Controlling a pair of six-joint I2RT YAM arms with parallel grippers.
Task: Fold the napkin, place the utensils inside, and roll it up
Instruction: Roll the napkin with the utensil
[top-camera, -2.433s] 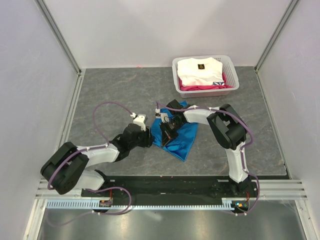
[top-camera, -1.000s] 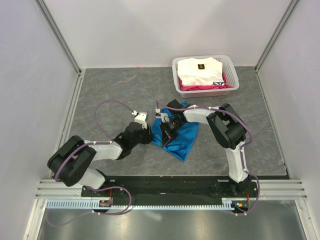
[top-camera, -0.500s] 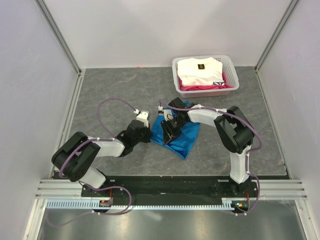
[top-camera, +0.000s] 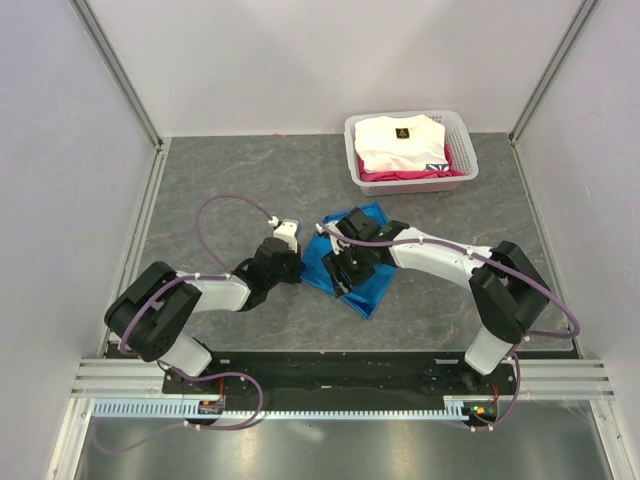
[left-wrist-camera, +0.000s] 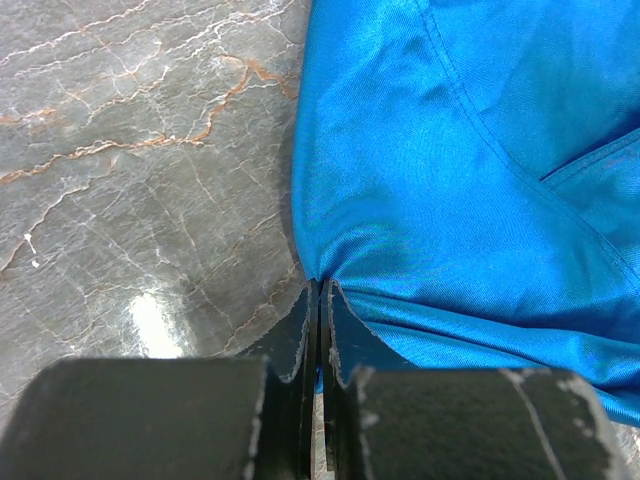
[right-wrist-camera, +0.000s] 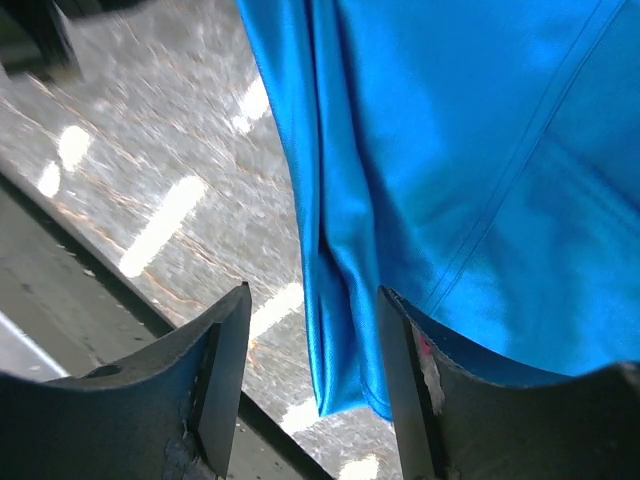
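Note:
The bright blue napkin lies folded and rumpled on the grey table, between the two arms. My left gripper sits at its left edge. In the left wrist view the left gripper is shut, pinching the napkin at a gathered corner. My right gripper hovers over the front edge of the cloth. In the right wrist view the right gripper is open above a hanging fold of the napkin, holding nothing. The utensils are out of view.
A white basket with folded white clothes over pink ones stands at the back right. White walls close in the table on three sides. A black rail runs along the near edge.
My left gripper has closed on the napkin's left edge. My right gripper has opened and let go of the cloth, and the right arm's elbow has swung out to the right.

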